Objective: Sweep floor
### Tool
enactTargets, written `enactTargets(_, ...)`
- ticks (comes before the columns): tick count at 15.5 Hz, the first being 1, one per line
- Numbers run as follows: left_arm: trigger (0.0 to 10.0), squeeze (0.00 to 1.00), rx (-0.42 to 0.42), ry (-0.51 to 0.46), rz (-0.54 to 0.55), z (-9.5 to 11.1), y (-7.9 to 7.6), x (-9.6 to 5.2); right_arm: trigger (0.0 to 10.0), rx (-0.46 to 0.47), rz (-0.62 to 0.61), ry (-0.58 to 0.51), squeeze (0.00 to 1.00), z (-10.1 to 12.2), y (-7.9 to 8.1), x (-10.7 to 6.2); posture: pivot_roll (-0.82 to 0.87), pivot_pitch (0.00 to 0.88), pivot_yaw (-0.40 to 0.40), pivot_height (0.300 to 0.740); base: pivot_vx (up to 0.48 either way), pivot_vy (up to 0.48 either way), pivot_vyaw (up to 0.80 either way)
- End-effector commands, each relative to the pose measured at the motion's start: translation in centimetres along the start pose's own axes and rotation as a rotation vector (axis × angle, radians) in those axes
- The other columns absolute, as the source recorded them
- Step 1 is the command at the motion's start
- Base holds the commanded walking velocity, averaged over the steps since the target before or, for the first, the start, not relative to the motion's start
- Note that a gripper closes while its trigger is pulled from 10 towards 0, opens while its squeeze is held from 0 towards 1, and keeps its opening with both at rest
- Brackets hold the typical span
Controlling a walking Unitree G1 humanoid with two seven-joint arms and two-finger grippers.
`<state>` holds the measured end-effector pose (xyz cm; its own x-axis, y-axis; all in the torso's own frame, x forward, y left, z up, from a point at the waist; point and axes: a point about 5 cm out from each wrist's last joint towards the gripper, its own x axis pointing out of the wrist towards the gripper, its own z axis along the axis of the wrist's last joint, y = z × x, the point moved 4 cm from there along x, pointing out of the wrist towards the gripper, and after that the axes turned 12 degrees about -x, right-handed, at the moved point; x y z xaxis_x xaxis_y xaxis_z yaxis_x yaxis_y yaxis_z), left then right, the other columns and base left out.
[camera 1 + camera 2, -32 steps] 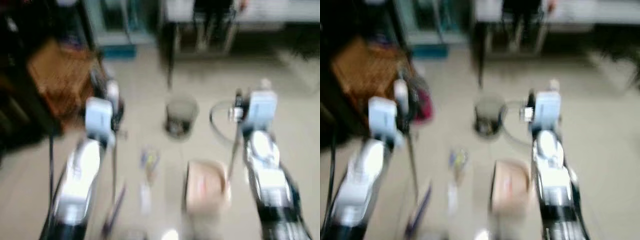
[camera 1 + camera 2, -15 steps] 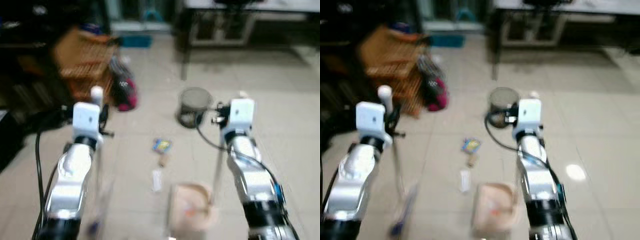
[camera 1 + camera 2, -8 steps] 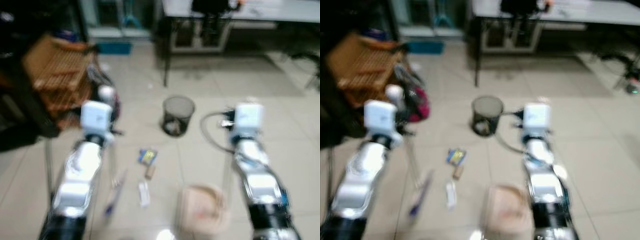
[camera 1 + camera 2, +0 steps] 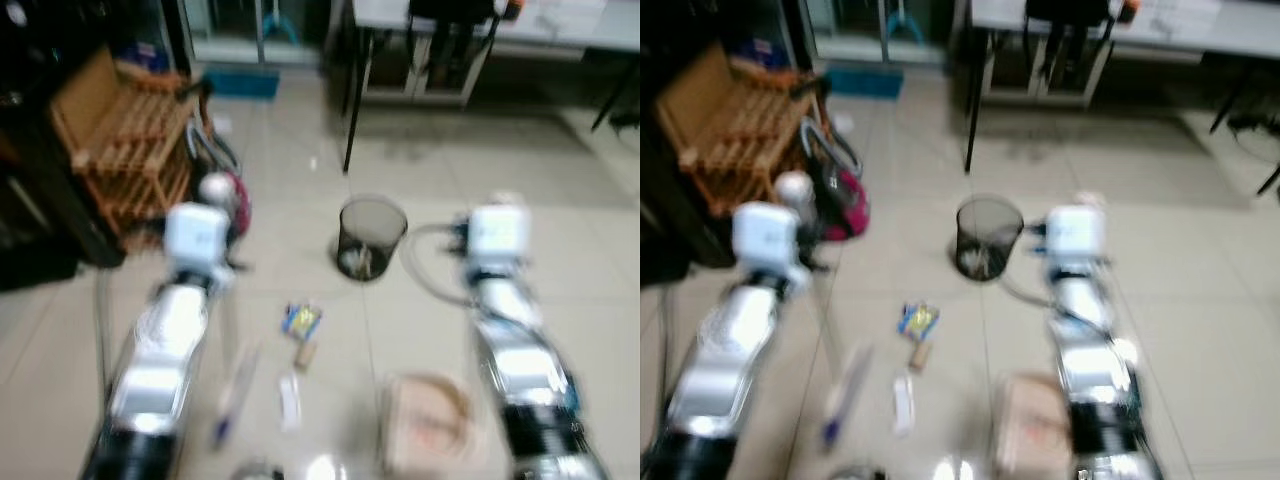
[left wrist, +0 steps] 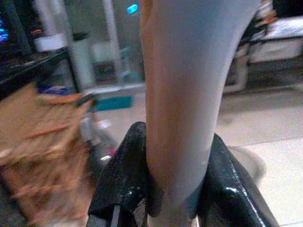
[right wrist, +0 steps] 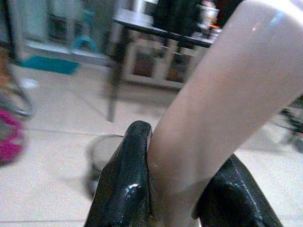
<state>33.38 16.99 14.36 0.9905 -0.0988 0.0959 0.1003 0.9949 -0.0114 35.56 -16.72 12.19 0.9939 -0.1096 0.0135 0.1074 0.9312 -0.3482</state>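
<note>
My left gripper (image 5: 175, 142) is shut on the pale broom handle (image 5: 184, 71). The thin pole runs down to a blue brush head (image 4: 235, 392) on the floor at my left. My right gripper (image 6: 182, 146) is shut on the pinkish dustpan handle (image 6: 227, 85), and the beige dustpan (image 4: 430, 425) rests on the tiles by my right arm. Between the two lie a colourful wrapper (image 4: 302, 320), a small brown piece (image 4: 305, 353) and a white piece (image 4: 289, 400). All of it is blurred.
A black mesh bin (image 4: 371, 237) stands just beyond the litter. At the left are a wooden rack (image 4: 120, 130) and a pink vacuum cleaner. A dark-legged table (image 4: 352, 90) and a blue floor mat are at the back.
The whole view has swayed a little as the camera moved. Both grippers keep their hold on the handles. The litter and the bin lie as before.
</note>
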Motion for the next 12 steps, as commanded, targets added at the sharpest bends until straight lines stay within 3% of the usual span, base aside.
enactTargets(1,10.0,0.00,0.013,-0.028,-0.038,0.7,-1.2,0.4,10.0,-0.003,-0.068,-0.011,0.00,0.0,-1.7,0.0,-0.02,0.094,0.006,0.740,0.398,0.000,0.00)
enactTargets(5,10.0,0.00,-0.017,-0.010,-0.057,-0.4,-1.7,0.1,10.0,-0.044,-0.116,-0.033,0.00,-0.2,-2.7,-0.3,-0.03,0.138,0.005,0.740,0.095,0.000,0.00)
enactTargets(9,10.0,0.00,0.023,-0.036,-0.015,-1.3,-1.5,-0.4,10.0,-0.051,-0.120,-0.043,0.00,-1.2,-3.3,-0.9,-0.05,0.196,0.001,0.740,0.000,0.000,0.00)
enactTargets(12,10.0,0.00,0.031,-0.066,-0.039,-1.8,-2.4,-0.7,10.0,-0.045,-0.155,-0.052,0.00,-2.1,-4.0,-0.8,-0.06,0.262,-0.002,0.740,0.000,0.000,0.00)
